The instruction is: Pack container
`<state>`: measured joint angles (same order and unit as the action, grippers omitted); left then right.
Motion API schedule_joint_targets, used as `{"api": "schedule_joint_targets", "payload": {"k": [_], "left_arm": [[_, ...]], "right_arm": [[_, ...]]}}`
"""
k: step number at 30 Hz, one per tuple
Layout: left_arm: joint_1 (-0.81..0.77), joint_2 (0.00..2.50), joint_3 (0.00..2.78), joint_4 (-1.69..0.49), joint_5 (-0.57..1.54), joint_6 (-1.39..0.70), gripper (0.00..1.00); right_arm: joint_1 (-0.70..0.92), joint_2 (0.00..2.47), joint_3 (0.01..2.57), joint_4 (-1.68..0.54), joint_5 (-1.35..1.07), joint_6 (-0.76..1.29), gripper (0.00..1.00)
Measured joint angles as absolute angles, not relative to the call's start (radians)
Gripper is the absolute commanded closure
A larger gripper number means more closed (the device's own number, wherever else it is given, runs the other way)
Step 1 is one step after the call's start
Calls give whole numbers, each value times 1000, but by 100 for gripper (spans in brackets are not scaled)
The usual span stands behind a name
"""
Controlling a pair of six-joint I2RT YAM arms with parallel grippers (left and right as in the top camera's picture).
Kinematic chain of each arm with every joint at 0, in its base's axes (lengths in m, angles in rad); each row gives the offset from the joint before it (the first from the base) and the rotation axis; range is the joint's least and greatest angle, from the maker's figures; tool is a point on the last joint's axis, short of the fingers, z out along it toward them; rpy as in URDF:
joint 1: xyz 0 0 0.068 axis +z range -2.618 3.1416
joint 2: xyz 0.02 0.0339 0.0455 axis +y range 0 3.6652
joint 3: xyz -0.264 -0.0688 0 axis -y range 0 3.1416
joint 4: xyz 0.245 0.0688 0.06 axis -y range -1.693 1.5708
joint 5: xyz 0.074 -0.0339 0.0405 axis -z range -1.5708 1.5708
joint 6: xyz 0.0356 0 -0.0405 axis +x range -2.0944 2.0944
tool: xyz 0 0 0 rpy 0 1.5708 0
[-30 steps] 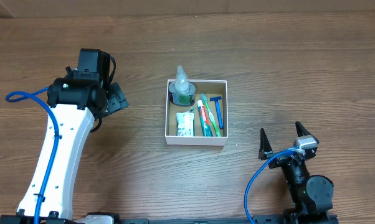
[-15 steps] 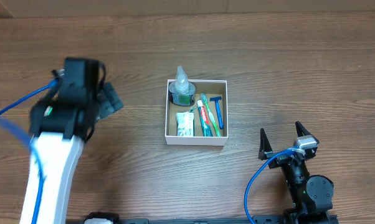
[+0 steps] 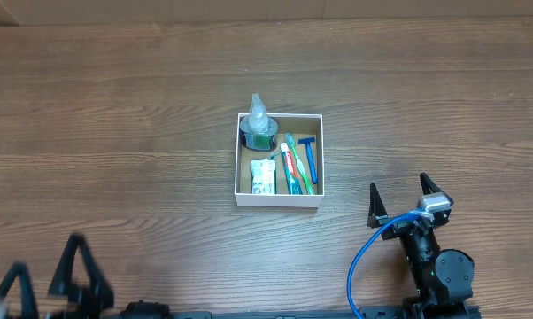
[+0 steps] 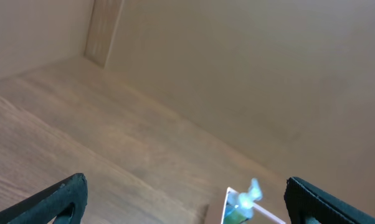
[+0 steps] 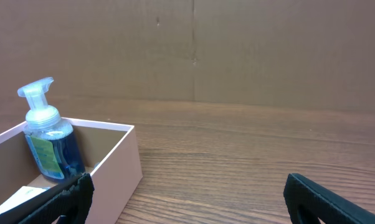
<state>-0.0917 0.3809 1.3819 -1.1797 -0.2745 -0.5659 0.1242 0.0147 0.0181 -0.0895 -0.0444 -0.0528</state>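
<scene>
The container (image 3: 278, 202) sits on the table (image 3: 142, 106) just right of centre, with a pump bottle (image 3: 259, 124) upright in its 11 o'clock corner, a white packet (image 3: 263, 177) at 7 o'clock and a blue razor (image 3: 310, 158) along the 3 o'clock wall. Well apart at 8 o'clock, the left hand (image 3: 43, 266) is a blur, its 2 fingers spread wide, grasping nothing. At 4 o'clock the right hand (image 3: 397, 184) is released too, with nothing between its fingers.

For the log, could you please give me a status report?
Left end effector open, empty; right end effector open, empty. Container holds pump bottle and toiletries. Nothing blocking it.
</scene>
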Motion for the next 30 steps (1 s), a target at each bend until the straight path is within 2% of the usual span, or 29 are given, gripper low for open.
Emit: {"api": "schedule_joint_targets", "payload": {"k": [6, 10, 18, 26, 30], "left_arm": [[-92, 206, 1382, -1188, -275, -566, 0], [-92, 142, 1382, -1273, -275, -566, 0], [-89, 81, 1381, -1671, -278, -566, 0], [-78, 60, 1328, -1683, -278, -565, 0], [-78, 41, 1279, -1600, -278, -570, 0]], "right_arm": [[124, 15, 18, -90, -44, -53, 0], [124, 15, 18, -89, -45, -53, 0], [124, 15, 18, -90, -44, -53, 0], [124, 15, 18, -89, -44, -53, 0], [124, 15, 18, -89, -44, -53, 0]]}}
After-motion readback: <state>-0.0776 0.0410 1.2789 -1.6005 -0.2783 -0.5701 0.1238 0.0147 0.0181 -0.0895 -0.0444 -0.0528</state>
